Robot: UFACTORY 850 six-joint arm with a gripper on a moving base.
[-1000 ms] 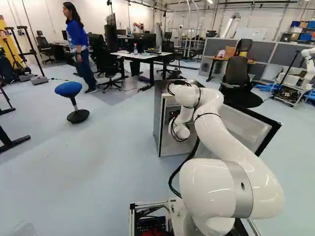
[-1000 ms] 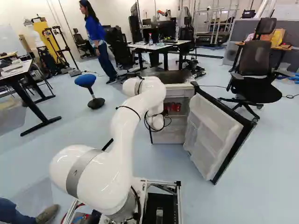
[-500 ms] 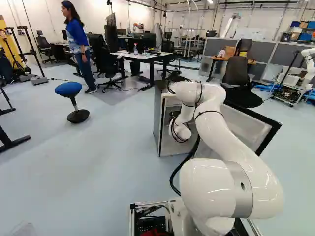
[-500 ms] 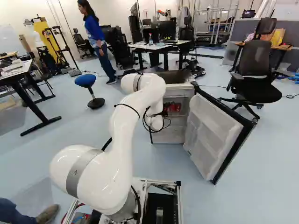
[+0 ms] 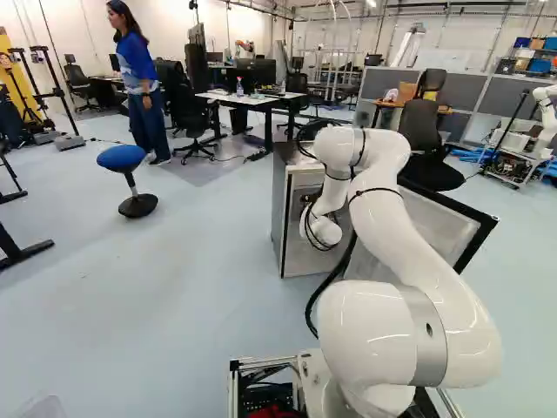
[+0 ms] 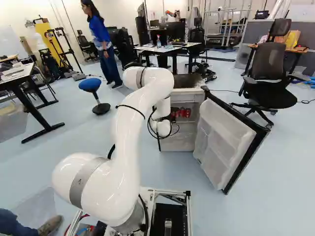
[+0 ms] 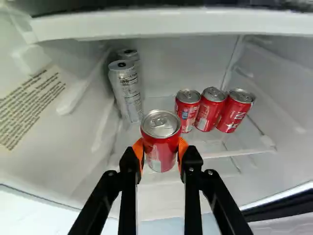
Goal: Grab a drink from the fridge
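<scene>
Jaws part-open, pads [image 7: 139, 149] pinching the front red can [image 7: 161, 142] from both sides, probably to bring it upright out of the fridge [image 6: 183, 143].

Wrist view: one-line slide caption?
Gripper shut on a red can at the fridge, with three more red cans and two silver cans farther in.
</scene>
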